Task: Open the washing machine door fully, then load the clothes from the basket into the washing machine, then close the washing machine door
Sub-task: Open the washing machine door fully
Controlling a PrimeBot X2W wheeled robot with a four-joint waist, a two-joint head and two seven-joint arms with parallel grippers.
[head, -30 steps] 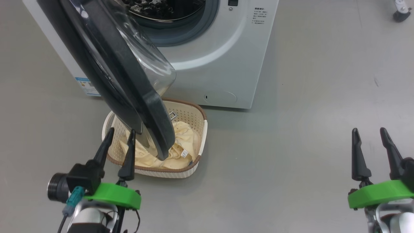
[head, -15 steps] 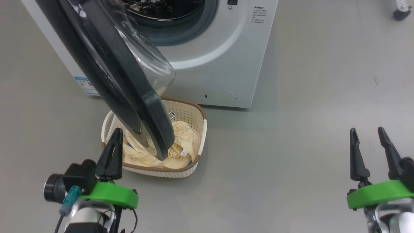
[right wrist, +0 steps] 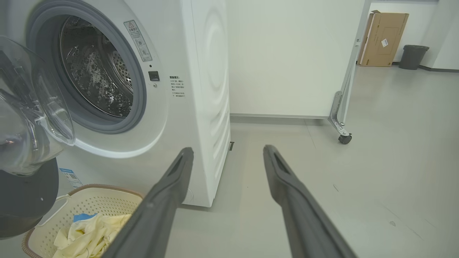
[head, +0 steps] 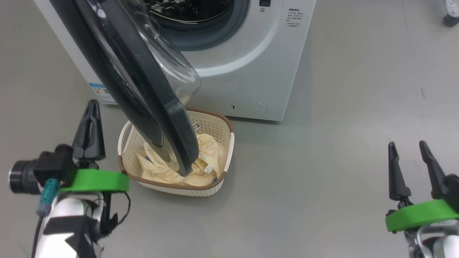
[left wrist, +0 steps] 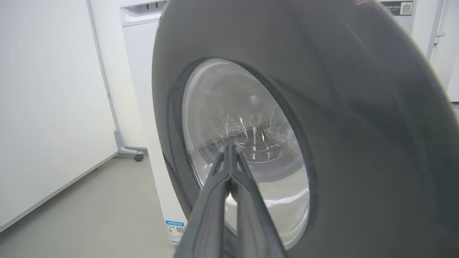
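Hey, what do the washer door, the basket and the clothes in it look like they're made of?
Washing machine door: glossy black rim, probably plastic, showing reflections, around a clear bulging bowl, likely glass. Basket: matte cream plastic, judging by its moulded perforations, with a brown woven-look rim. Clothes: soft pale-yellow fabric, crumpled in loose folds; fibre unclear.

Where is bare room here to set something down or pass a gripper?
Free: the grey floor between the cream perforated basket and the open right gripper, and right of the white washing machine. Crowded: the black-rimmed round glass door overhangs the pale yellow clothes, with the shut left gripper facing its outer side.
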